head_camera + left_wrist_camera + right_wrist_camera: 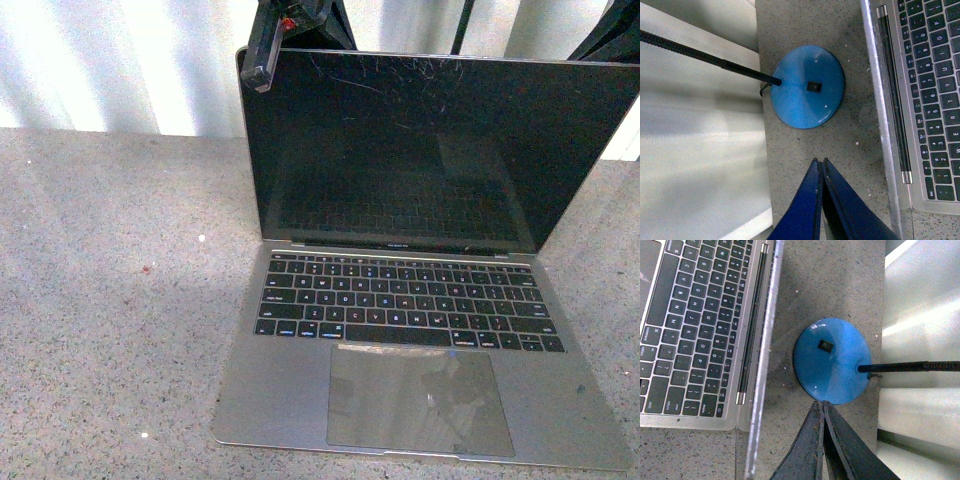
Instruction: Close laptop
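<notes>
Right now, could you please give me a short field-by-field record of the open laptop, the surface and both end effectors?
Laptop: thin silver-grey metal laptop, lid open and upright, scratched black screen dark
Surface: speckled grey counter
Left end effector: blue fingers shut, empty, behind the lid, not touching it
Right end effector: fingers shut, empty, behind the lid, not touching it
Behind lid: round glossy blue base with black flexible stem
Task state: lid not yet lowered

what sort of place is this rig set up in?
Likely a lab or test bench rather than an office: a bare, speckled grey tabletop, one scratched laptop open on it, and a blue gooseneck stand base behind the lid.
</notes>
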Available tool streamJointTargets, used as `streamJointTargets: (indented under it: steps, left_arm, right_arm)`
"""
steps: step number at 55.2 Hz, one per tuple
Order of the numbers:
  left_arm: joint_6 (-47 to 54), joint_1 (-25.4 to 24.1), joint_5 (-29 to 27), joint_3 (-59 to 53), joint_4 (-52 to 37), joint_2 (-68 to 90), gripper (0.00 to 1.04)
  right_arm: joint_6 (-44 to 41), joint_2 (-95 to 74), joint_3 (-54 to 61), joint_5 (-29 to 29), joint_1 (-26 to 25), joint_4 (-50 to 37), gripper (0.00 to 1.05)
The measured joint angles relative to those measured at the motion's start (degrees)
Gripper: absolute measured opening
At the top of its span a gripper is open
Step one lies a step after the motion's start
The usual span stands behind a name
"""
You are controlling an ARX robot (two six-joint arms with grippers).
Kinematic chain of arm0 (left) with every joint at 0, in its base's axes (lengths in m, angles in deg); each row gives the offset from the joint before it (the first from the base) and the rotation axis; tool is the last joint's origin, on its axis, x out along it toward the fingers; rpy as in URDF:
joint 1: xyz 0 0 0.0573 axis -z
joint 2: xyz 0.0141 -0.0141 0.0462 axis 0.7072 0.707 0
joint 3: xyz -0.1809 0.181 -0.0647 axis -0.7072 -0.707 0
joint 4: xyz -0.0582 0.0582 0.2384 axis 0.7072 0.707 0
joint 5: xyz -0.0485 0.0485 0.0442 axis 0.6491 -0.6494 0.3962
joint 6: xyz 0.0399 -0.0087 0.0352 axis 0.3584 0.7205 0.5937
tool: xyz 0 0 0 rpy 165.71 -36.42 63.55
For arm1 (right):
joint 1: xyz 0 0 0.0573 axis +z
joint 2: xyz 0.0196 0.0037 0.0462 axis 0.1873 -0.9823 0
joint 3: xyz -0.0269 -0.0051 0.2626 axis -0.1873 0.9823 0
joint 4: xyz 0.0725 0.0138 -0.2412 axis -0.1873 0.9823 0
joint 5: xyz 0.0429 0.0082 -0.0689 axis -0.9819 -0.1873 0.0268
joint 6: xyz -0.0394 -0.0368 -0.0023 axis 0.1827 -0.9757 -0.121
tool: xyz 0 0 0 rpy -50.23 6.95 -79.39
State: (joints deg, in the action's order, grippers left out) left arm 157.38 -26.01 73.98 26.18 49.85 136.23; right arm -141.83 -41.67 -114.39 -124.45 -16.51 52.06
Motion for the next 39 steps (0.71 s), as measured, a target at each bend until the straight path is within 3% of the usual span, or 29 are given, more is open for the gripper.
streamJointTargets:
  steps: [39]
  left_arm:
    - [5.46, 2.25, 1.92, -4.26, -0.5, -1.81, 0.04]
  right_arm:
    - [-0.76, -0.85, -1.66, 5.81, 1.77, 11.02, 0.03]
